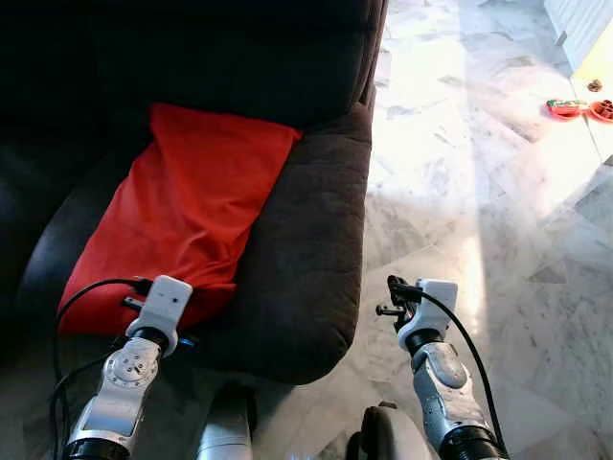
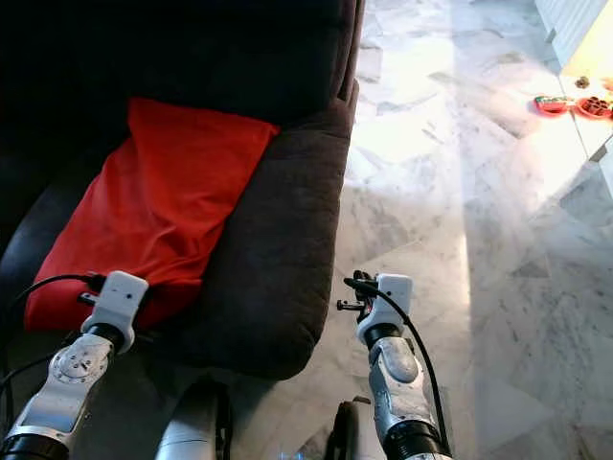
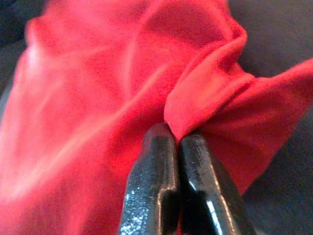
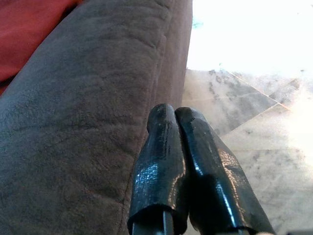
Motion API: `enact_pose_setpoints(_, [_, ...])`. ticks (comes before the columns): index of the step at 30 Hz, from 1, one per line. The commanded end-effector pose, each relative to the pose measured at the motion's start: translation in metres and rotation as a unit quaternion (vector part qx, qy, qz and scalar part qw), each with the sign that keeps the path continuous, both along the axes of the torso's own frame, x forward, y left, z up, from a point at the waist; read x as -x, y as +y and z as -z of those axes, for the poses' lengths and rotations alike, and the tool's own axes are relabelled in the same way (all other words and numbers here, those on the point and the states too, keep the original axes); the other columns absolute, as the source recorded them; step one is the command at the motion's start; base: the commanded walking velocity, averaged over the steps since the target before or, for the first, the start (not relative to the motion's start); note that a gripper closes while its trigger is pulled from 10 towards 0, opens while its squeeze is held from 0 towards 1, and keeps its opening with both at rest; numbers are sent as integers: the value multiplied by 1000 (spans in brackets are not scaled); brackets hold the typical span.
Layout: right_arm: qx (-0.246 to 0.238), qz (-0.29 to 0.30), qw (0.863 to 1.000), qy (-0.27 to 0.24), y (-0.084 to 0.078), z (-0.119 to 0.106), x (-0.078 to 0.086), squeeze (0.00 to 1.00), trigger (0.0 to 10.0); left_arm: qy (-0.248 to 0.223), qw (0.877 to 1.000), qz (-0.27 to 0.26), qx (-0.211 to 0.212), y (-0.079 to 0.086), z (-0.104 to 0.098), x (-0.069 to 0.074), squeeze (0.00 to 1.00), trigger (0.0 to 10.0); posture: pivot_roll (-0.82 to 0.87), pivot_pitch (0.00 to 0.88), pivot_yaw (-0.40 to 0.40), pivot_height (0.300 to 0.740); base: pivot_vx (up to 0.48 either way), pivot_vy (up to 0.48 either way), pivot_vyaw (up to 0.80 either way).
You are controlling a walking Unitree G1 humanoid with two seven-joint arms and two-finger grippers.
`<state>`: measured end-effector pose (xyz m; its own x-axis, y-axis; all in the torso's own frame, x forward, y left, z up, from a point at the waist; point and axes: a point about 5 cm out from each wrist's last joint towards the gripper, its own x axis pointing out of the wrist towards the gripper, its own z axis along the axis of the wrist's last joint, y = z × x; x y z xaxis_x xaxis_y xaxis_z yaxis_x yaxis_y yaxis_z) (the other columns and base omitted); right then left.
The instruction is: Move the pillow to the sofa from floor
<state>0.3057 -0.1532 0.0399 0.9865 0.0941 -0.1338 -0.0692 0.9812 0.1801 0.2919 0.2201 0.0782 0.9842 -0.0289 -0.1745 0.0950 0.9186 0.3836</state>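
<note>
Covering part of the dark sofa (image 1: 316, 230) seat, the red pillow (image 1: 182, 216) looks soft, light and limp; a bunched corner grips best. Left gripper (image 3: 177, 134) pinches such a fold. Right gripper (image 4: 176, 115), fingers together, holds nothing beside the armrest.

I count one red pillow (image 1: 187, 206), one dark sofa (image 1: 306, 249), and my two grippers, left gripper (image 3: 177, 134) and right gripper (image 4: 175, 113). Far off on the marble floor (image 1: 460, 172) sit two small red dishes (image 1: 565, 107) (contents too small to tell).
</note>
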Motion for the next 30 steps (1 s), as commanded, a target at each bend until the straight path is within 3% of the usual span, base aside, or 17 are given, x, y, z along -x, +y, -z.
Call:
enact_pose_setpoints(1, [-1,5,1000,3,-1,3,2,0,10000,-9,1000,-20,19,5,-3,-1,1000,10000,144,175,9,654,0,0,0])
enact_pose_setpoints(7, [-1,6,1000,2,-1,3,1,0,10000,-7,1000,11,22,-3,-5,1,1000,10000,151,179,11,654,0,0,0])
enact_pose_setpoints(13, [-4,6,1000,3,0,4,2,0,10000,2,999,32,5,1,-5,6,1000,10000,157,184,14,654,0,0,0])
enact_pose_setpoints(20, [-4,4,1000,4,2,4,2,0,10000,-72,996,12,53,5,-33,1,1000,10000,161,185,11,654,0,0,0])
enact_pose_setpoints(24, [-3,5,1000,-6,1,-2,-2,0,10000,-151,983,-3,100,-1,-57,-3,1000,10000,156,182,8,654,0,0,0])
enact_pose_setpoints(30, [-3,9,999,-48,-1,-22,-14,0,10000,-207,971,-19,120,-11,-73,-6,1000,10000,144,176,4,654,0,0,0])
